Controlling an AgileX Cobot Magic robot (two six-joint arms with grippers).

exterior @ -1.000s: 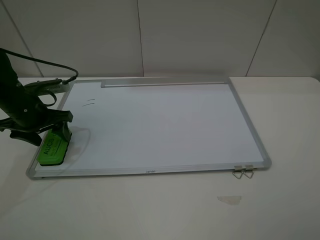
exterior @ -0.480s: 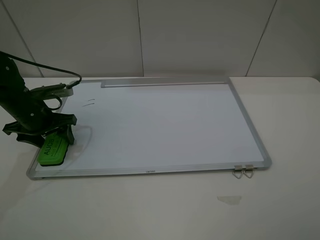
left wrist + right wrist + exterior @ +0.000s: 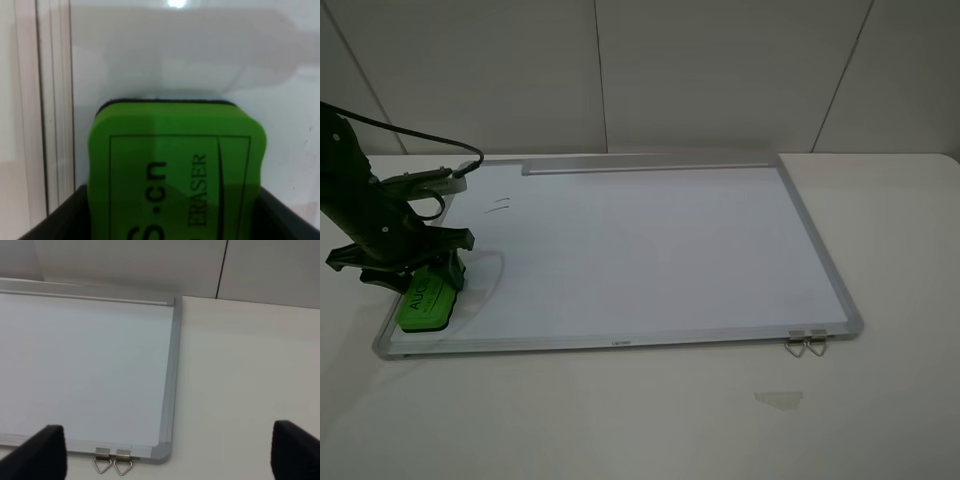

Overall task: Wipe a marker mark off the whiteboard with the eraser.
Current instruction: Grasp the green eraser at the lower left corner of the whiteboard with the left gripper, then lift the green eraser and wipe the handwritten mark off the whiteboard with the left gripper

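The eraser (image 3: 428, 300) is found at the lower left of the high frame, on the whiteboard (image 3: 650, 250) just inside its silver frame near the corner. The left jaws are seen closed on it. In the left wrist picture the green block (image 3: 175, 170) is bracketed by the dark jaw plates at both flanks, with no gap visible on either side. Whether the felt is pressed onto the board or only resting there cannot be told. The marker mark (image 3: 498, 206) lies in the upper left of the high frame, above and a little right of the eraser and clearly apart from it, so the step in hand is judged to be the carry to the mark. It would be done well if the eraser were slid or lifted up the frame towards the strokes with its underside held flat to the board, since a tilted block would touch by one edge only and could skip such thin lines. Light downward pressure should be applied over the mark. The pass should be run across both strokes and slightly beyond them, clear of the board's frame rail at the left. The right jaws are seen wide open and empty in the right wrist picture, facing the corner with the binder clips (image 3: 113, 463) from back off the board, and are not needed.
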